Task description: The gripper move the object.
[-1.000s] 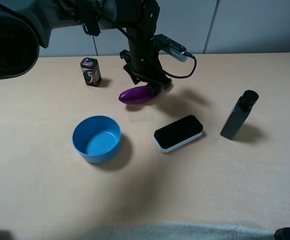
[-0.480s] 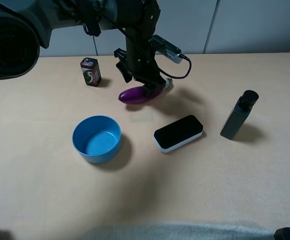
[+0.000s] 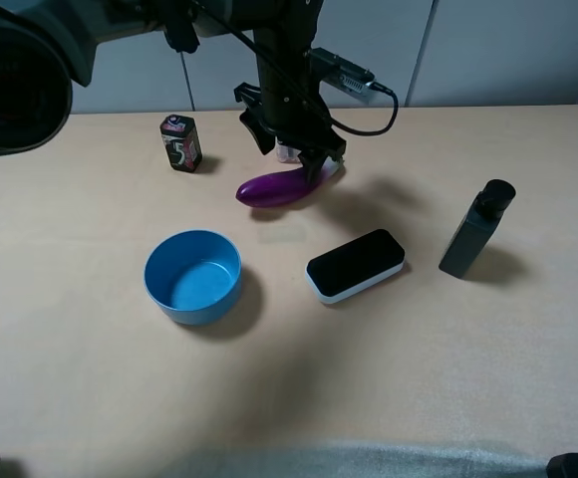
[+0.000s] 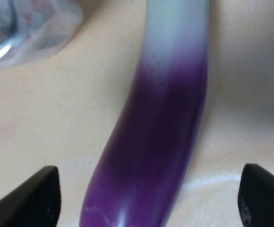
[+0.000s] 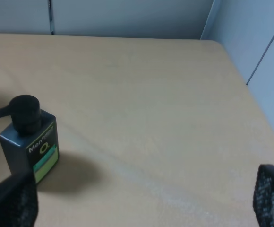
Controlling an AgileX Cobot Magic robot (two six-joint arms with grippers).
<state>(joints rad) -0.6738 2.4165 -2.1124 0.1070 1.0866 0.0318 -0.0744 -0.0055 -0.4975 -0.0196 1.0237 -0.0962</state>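
Observation:
The purple toy eggplant [image 3: 274,186] lies on the tan table [image 3: 90,378] behind the blue bowl; its stem end shows just right of my left gripper. My left gripper [image 3: 296,159] hangs just above its right part, open and holding nothing. In the left wrist view the eggplant [image 4: 160,142] lies lengthwise between the two dark fingertips [image 4: 38,198], which stand wide apart on either side without touching it; the left gripper [image 4: 149,196] is centred over it. My right gripper [image 5: 141,198] is open and empty, away from the eggplant.
A blue bowl [image 3: 193,276] stands in front of the eggplant. A black-and-white eraser [image 3: 355,265] lies to its right. A dark pump bottle [image 3: 476,231] stands further right and also shows in the right wrist view [image 5: 29,139]. A small dark can [image 3: 180,142] stands at the back left.
My left gripper has opened and risen a little off the eggplant. The eggplant stays lying on the table in about the same place.

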